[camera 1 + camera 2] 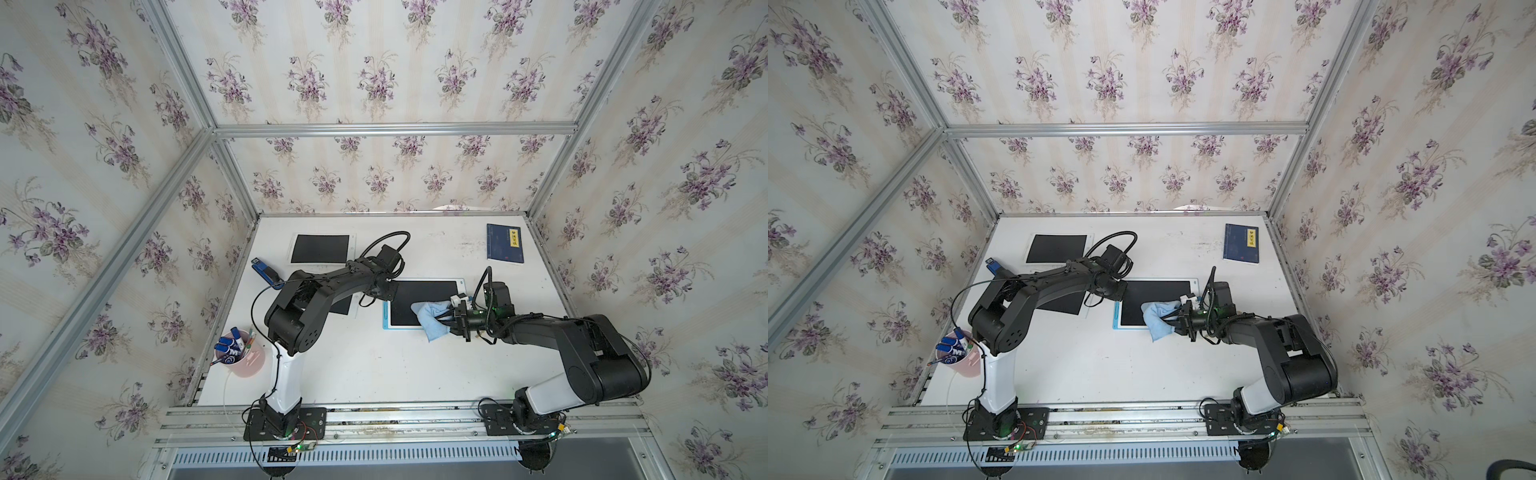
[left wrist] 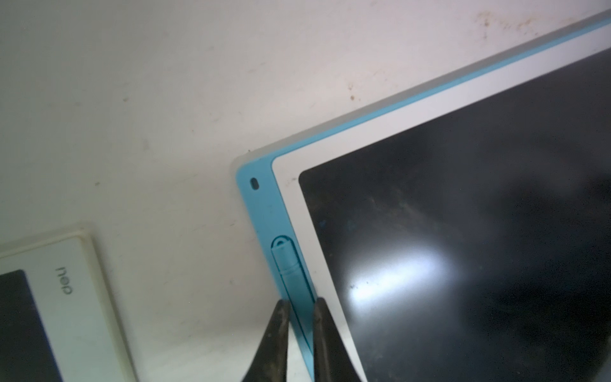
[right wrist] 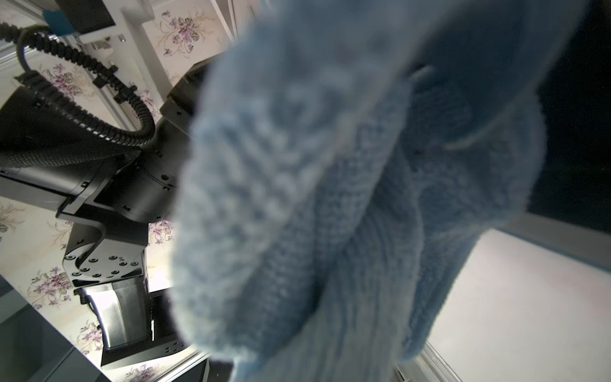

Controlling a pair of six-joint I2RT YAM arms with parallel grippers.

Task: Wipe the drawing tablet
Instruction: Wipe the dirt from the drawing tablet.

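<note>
Cloth (image 1: 430, 321) gripped by right hand (image 1: 442, 319) lies on drawing tablet (image 1: 419, 302) — left hand (image 2: 300, 307) slightly open.

even bright top views, glare on tablet screen (image 2: 396, 277), cloth (image 3: 330, 198) blurred

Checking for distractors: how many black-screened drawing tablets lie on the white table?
3. A blue-rimmed tablet at the centre, partly under the light blue cloth; a white-framed tablet at the back left; a white deli-branded tablet largely hidden beneath the left arm. No others show.
</note>
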